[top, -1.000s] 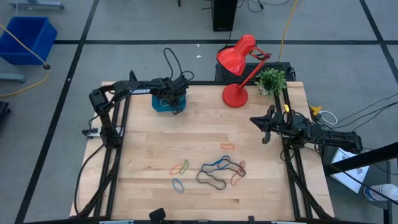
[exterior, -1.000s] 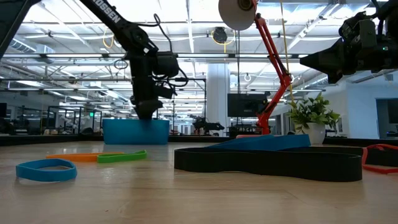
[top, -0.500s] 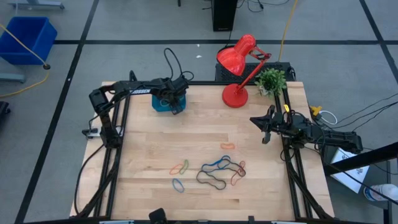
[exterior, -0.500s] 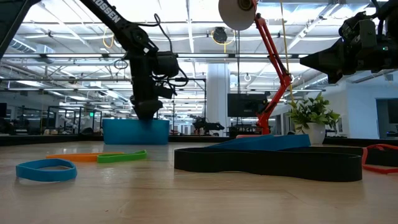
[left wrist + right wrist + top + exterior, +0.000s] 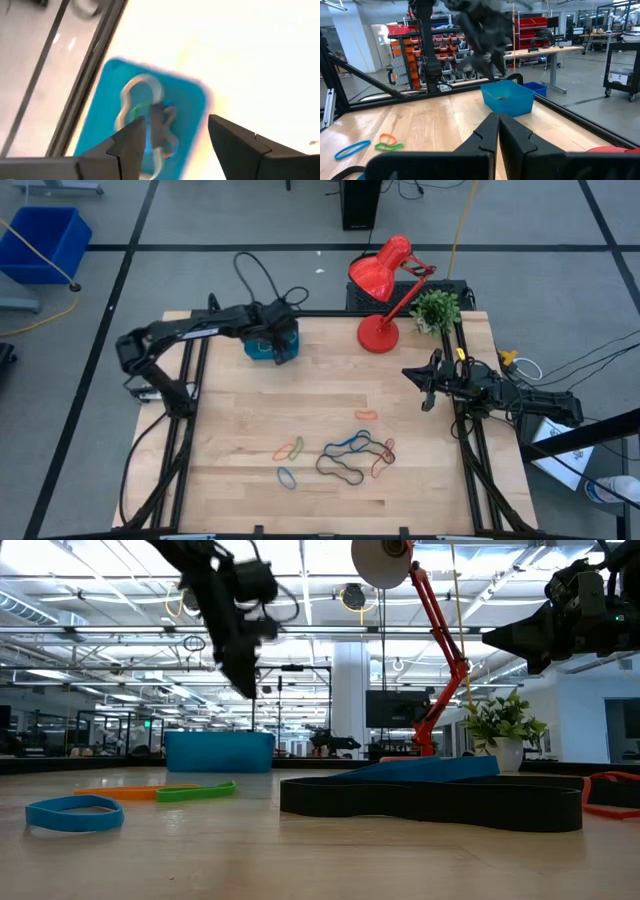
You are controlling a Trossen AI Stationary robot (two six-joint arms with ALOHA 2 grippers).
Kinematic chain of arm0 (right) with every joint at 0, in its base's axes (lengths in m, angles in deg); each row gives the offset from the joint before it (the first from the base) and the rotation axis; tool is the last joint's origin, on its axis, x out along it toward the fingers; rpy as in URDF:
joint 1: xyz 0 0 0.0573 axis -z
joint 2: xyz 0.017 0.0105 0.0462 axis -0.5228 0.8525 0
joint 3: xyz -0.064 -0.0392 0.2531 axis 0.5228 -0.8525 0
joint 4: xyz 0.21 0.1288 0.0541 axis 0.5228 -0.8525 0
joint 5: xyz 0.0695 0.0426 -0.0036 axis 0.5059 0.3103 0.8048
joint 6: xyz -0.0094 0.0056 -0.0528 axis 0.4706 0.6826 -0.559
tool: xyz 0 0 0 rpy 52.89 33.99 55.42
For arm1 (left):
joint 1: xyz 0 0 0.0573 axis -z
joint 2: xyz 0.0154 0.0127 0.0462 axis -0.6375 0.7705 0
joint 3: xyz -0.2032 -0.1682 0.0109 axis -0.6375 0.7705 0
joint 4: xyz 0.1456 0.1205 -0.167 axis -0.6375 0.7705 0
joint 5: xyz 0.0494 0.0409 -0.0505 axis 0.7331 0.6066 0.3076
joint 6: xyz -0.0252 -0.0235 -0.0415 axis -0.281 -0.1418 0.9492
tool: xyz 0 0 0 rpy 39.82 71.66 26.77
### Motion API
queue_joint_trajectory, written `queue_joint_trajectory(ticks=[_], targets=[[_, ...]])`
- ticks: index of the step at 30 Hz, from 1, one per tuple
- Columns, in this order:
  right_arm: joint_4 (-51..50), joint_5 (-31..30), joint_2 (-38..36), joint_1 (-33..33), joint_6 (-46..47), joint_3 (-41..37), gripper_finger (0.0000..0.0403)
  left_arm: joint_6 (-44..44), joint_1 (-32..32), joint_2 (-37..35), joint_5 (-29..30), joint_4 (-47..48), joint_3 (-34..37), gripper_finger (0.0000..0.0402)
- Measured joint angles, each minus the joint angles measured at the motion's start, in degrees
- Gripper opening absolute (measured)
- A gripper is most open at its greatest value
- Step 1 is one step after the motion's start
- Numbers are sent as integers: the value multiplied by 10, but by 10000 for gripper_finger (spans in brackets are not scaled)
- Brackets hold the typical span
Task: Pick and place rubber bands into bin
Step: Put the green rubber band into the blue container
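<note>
The teal bin [image 5: 262, 347] stands at the table's far left edge. The left wrist view looks down into the bin [image 5: 187, 97], where tan, green, blue and black rubber bands [image 5: 142, 112] lie on its floor. My left gripper [image 5: 176, 120] hangs open above the bin, with nothing between its fingers; the low view shows my left gripper [image 5: 243, 675] well above the bin's rim [image 5: 220, 735]. More rubber bands [image 5: 350, 455] lie loose on the table's near middle. My right gripper [image 5: 426, 388] waits shut at the right edge, pointing level.
A red lamp [image 5: 382, 280] and a small potted plant [image 5: 436, 308] stand at the far right corner. A bright blue crate [image 5: 45, 240] sits on the floor off to the far left. Bare wood lies between the bin and the loose bands.
My left gripper has risen out of the bin to well above its rim and tipped a little, its arm drawing back toward the table's left edge. The bin and the loose bands have stayed put.
</note>
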Motion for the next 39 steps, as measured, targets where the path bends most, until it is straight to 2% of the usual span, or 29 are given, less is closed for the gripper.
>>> queue_joint_trajectory(ticks=[6,12,16,19,23,27,32,39], targets=[[1,0,0,0,0,0,9,-2,68,-65,-124,1,0,220],[1,0,0,0,2,0,9,7,159,-88,-182,1,0,222],[1,0,0,0,2,0,9,10,224,-86,-182,2,0,222],[1,0,0,0,2,0,9,47,268,-77,-179,3,-1,218],[1,0,0,0,2,0,9,93,314,-66,-177,10,-1,217],[2,0,0,0,2,0,9,92,352,-38,-168,21,-1,213],[9,0,2,0,4,0,9,86,382,20,-115,20,-1,200],[9,0,3,0,11,0,9,54,392,106,-113,-16,-1,168]])
